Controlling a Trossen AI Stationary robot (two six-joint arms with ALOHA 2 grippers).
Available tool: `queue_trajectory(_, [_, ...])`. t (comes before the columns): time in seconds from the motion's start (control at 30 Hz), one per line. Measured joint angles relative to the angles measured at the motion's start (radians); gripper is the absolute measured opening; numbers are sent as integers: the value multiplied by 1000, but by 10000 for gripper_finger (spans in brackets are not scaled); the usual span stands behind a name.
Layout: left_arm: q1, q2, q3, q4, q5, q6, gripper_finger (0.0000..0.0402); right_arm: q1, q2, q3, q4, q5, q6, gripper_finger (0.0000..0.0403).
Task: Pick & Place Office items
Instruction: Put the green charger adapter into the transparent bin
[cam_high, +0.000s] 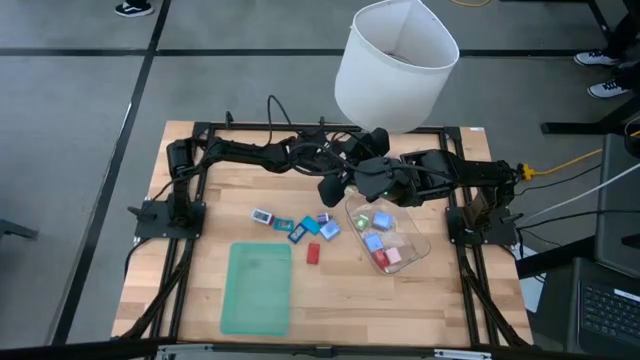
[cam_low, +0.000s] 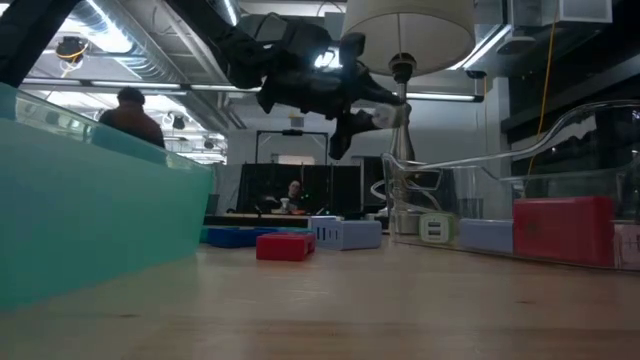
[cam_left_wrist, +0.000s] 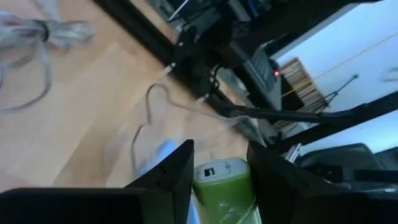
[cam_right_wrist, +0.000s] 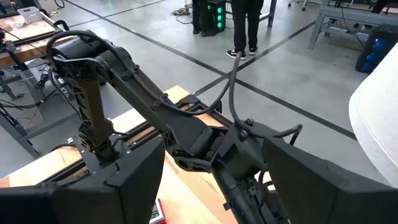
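My left gripper (cam_left_wrist: 221, 149) is shut on a green office item (cam_left_wrist: 222, 182) with a white end, above the table by the far left rim of the clear tub (cam_high: 412, 250). In the high view the left gripper (cam_high: 335, 190) hides the item. The tub holds several small pieces, among them a green one (cam_high: 362, 222) and a red one (cam_high: 381, 262). More office items lie flat on the wood: a white one (cam_high: 262, 215), a teal one (cam_high: 283, 224), a blue one (cam_high: 298, 234) and a red one (cam_high: 313, 253). My right gripper (cam_right_wrist: 214, 158) hangs open, raised above the table's far side. My left gripper pinches the green item by its two long sides (cam_left_wrist: 199, 186) between its two fingers. The white end (cam_left_wrist: 214, 169) faces out past the fingertips. The item is lifted clear of the table, lying along the fingers.
A flat green tray (cam_high: 257, 288) lies at the near left of the table. A white lampshade (cam_high: 395, 65) stands over the far edge. Black frame rails (cam_high: 180, 260) run along both table sides. In the low view a person (cam_low: 130, 112) sits beyond the table.
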Motion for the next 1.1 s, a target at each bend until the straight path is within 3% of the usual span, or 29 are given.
queue_trajectory(0.77, [-114,19,3,100,-13,169,124,0,0,0,15,0,72,279])
queue_trajectory(0.9, [-139,103,74,97,12,173,124,0,0,0,17,0,95,279])
queue_trajectory(1.1, [-173,239,290,51,75,183,124,0,0,0,16,-17,104,279])
